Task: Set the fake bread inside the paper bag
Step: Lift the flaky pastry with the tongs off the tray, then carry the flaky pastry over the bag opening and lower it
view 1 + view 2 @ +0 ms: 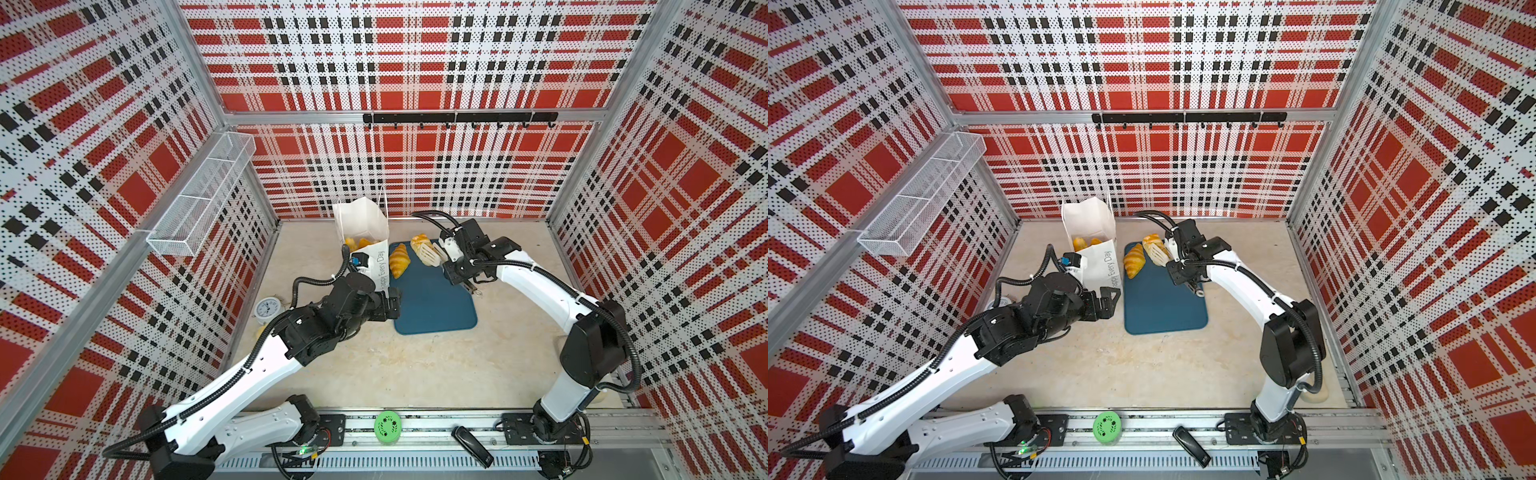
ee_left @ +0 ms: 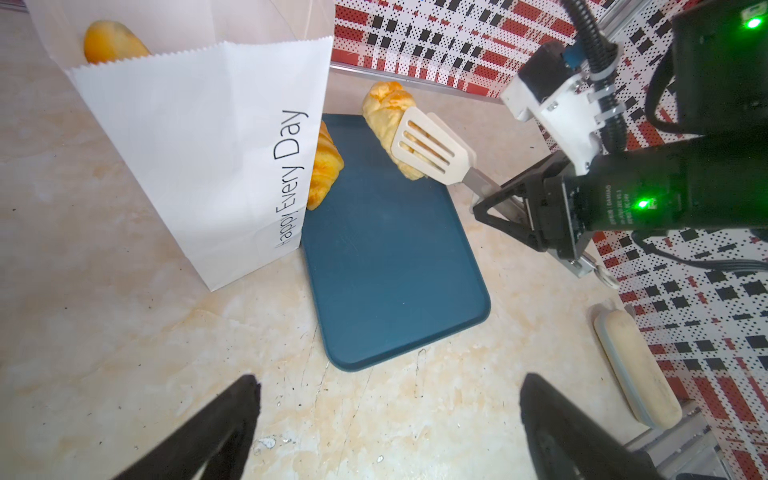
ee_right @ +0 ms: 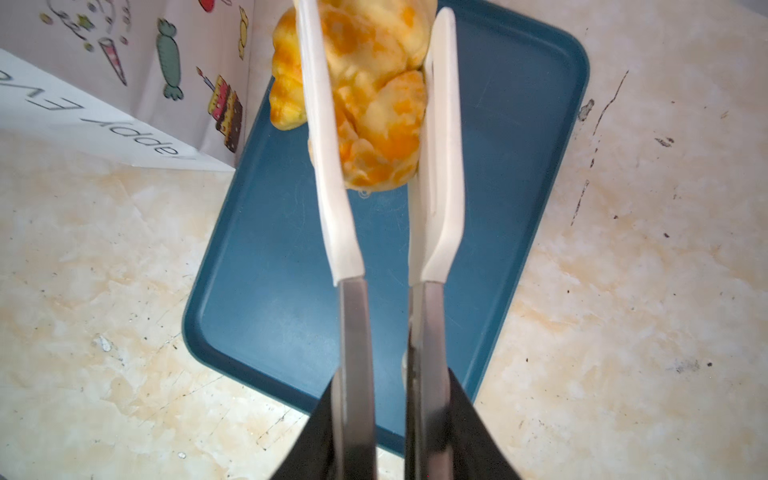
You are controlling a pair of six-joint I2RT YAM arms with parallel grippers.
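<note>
Beige, marble-patterned bench (image 1: pixel 415 365) with scattered dark scuffs. A flat dark-teal tray (image 1: pixel 432 307) lies near the middle. A white paper bag (image 1: pixel 361 220) stands upright just beside the tray's far left corner, as both top views show. A small white alarm clock (image 1: pixel 266 309) sits by the left wall. A cream oblong object (image 2: pixel 636 370) with a pale blue rim lies at the front right, well apart from the tray.
</note>
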